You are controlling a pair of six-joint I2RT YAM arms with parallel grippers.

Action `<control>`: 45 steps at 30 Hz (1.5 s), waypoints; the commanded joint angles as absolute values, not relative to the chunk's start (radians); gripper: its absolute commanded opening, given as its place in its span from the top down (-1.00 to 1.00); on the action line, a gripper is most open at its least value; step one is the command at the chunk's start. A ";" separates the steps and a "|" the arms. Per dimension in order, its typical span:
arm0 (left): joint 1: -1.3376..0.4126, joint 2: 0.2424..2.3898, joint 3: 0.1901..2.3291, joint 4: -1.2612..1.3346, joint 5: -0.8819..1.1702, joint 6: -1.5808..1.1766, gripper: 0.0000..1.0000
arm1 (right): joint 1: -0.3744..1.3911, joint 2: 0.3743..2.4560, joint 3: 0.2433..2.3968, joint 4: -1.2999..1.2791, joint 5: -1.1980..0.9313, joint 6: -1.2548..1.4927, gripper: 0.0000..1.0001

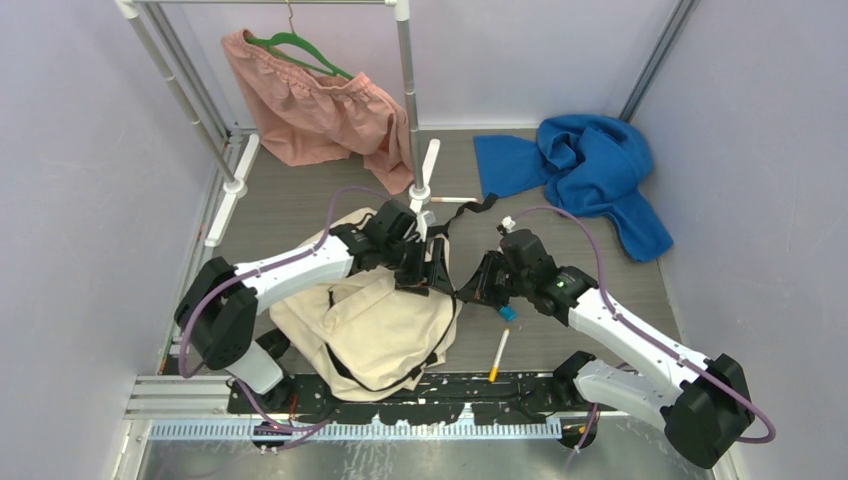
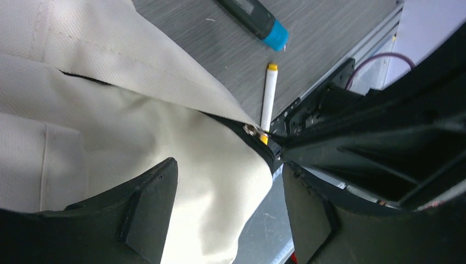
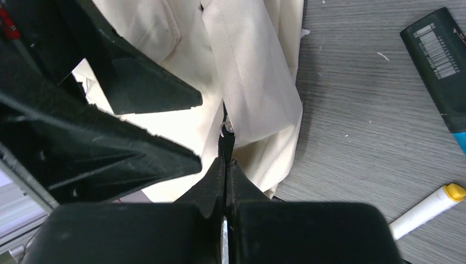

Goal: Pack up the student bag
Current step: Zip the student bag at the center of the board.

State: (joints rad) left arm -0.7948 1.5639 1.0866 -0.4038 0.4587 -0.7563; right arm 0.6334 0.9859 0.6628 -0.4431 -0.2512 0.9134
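The cream student bag [image 1: 365, 325] lies crumpled at the middle left of the table, with black straps trailing from it. My left gripper [image 1: 425, 268] hangs over the bag's right edge. It is open [image 2: 228, 212], with nothing between the jaws. My right gripper [image 1: 468, 290] is just right of it. In the right wrist view it [image 3: 226, 162] is shut on the bag's black zipper pull [image 3: 225, 140]. The bag's fabric [image 3: 253, 82] spreads beyond the fingertips.
A white marker with a yellow cap [image 1: 498, 355] and a dark case with a blue end [image 1: 507, 312] lie right of the bag. A blue fleece cloth [image 1: 590, 170] lies back right. A pink garment [image 1: 315, 105] hangs on the rack [image 1: 405, 90].
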 commanded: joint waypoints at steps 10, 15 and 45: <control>-0.778 1.614 1.107 -0.302 0.277 -1.009 -0.20 | 0.639 0.973 0.632 -0.415 -0.282 0.881 0.98; -0.778 1.692 1.189 -0.370 0.290 -0.990 -0.04 | 0.639 0.978 0.635 -0.415 -0.287 0.871 0.98; -0.750 1.768 1.468 -0.627 0.113 -0.856 1.00 | 0.748 1.037 0.843 -0.675 -0.176 0.565 0.98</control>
State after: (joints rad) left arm -0.7784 1.7622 1.3685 -0.6006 0.2192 -0.9192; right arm 0.6731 1.0157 0.7403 -0.5503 -0.2279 0.7059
